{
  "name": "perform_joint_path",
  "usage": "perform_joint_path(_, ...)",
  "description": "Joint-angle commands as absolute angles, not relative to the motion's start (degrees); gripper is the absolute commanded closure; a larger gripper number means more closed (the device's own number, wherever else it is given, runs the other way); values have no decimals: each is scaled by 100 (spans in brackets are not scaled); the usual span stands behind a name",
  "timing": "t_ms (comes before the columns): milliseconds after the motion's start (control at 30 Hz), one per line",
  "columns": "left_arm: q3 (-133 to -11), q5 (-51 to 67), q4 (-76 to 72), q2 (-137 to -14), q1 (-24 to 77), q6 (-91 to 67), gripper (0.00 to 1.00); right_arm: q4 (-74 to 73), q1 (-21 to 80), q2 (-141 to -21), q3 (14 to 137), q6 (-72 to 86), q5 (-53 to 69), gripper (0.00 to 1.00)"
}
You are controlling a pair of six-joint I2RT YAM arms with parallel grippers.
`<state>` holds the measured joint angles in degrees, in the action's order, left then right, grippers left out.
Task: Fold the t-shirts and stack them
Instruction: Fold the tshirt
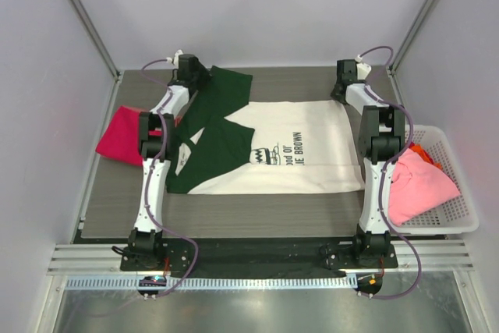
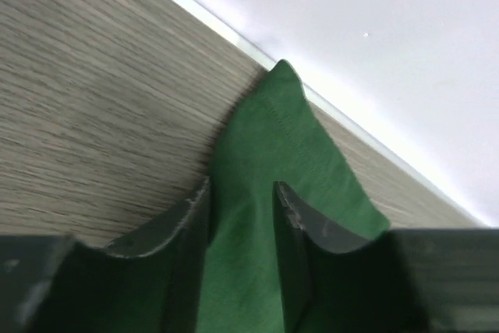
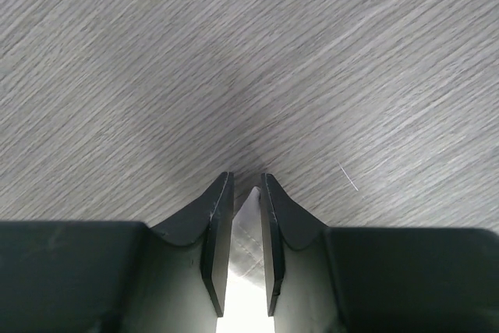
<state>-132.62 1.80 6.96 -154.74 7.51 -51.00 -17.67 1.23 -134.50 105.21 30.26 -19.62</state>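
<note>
Left fingers (image 2: pixel 184 228) are closing on the dark green sleeve (image 2: pixel 273 138) and right fingers (image 3: pixel 219 220) on a hem corner (image 3: pixel 246 290) along the far edge of the cream-white t-shirt (image 1: pixel 304 142), spread on the worktop (image 1: pixel 312 210) with its long axis running arm to arm

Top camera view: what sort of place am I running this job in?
Probably a lab test cell, not a home: bare white walls with metal corner posts, a wood-grain table, and two robot arms bolted to a rail at its edge.
</note>
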Motion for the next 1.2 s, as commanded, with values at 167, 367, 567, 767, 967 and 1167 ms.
perform_joint_path(167, -13263, 387, 1169, -15645, 694, -4931, 94, -1846, 114, -13342, 10336, 3103, -1854, 77)
perform_joint_path(367, -12747, 325, 802, -15259, 686, -4694, 100, -1811, 97, -13237, 10266, 3068, -1802, 82)
perform_joint_path(567, -11593, 378, -509, -14450, 686, -4475, 100, -1819, 79, -12973, 10108, 3050, -1890, 96)
perform_joint_path(767, -10821, 483, -1335, -14055, 686, -4272, 100, -1732, 70, -12543, 9791, 3085, -1916, 99)
perform_joint_path(967, -10090, 448, -2284, -13553, 686, -4306, 100, -1670, 70, -12270, 9607, 3103, -1890, 99)
perform_joint_path(1167, -10196, 571, -2285, -13386, 677, -4280, 100, -1670, 79, -12129, 9580, 3111, -1881, 99)
